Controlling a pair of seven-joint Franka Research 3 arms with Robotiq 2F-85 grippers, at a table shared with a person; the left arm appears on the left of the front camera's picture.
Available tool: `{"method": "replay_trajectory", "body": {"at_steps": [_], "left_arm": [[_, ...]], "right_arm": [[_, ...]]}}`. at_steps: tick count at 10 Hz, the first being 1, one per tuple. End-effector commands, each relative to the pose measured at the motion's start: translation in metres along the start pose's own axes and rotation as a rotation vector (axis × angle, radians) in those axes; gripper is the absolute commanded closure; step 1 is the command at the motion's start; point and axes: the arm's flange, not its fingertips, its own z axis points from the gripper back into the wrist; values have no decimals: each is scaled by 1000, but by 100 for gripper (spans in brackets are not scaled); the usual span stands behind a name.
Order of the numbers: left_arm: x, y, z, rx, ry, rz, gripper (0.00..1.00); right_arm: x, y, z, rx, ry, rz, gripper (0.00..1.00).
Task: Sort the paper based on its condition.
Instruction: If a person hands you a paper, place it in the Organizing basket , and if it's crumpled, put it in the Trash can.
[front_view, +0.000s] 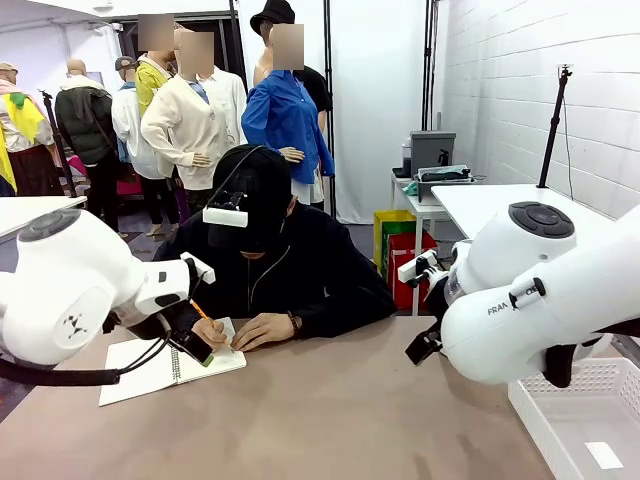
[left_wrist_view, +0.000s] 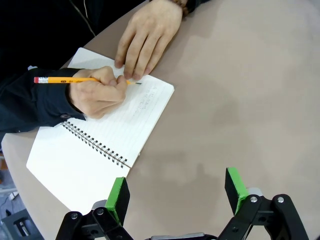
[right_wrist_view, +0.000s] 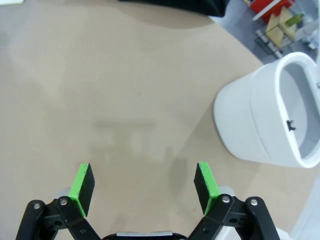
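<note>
The table (left_wrist_view: 250, 100) looks matt, the notebook (left_wrist_view: 75, 170) lined paper, the bin (right_wrist_view: 255, 125) smooth plastic.

On the tan table (front_view: 330, 420) lies an open spiral notebook (front_view: 140, 372); a white basket (front_view: 575, 425) sits at its right edge.

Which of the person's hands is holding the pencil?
The fisted hand, curled around the yellow pencil on the spiral notebook; the other hand lies flat and empty, fingers on the page's edge.
</note>
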Motion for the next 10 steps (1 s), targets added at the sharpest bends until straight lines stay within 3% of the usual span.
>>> {"method": "replay_trajectory", "body": {"at_steps": [1, 5, 10], "left_arm": [[10, -6, 41, -26, 3, 32, 0], [31, 2, 110, -140, -32, -19, 0], [37, 6, 216, -36, -117, 15, 0]], "right_arm": [[24, 14, 15, 60, 38, -22, 0], [84, 33, 74, 145, 22, 37, 0], [127, 23, 165, 210, -89, 53, 0]]}}
